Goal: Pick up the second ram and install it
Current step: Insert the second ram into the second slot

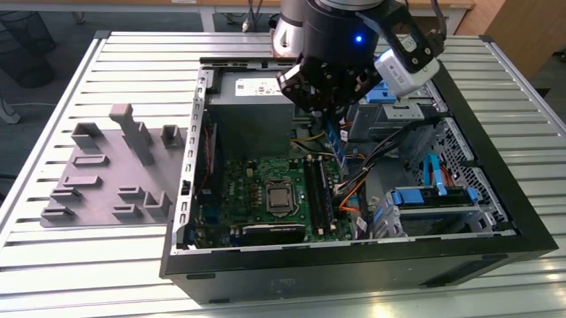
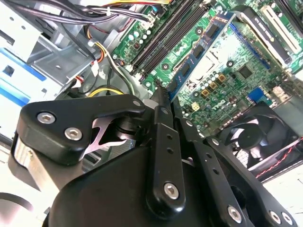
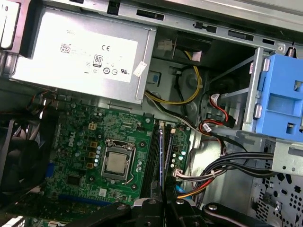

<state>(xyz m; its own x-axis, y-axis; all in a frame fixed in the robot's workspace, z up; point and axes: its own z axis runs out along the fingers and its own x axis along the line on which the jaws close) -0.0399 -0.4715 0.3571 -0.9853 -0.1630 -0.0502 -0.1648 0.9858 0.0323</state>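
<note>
the tool (image 1: 329,112) grips the second ram (image 2: 201,49) edge-on above the green motherboard (image 3: 118,142).

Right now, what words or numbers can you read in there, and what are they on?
White label on the grey power supply box: printed lines and round marks, too small to read properly.
Green motherboard: "DELL"; other tiny white print, too small to read.
The second ram, held in the jaws: any print is blurred, unreadable.
The black graphics card and the white camera housing on the gripper also show text, too small to read.
</note>
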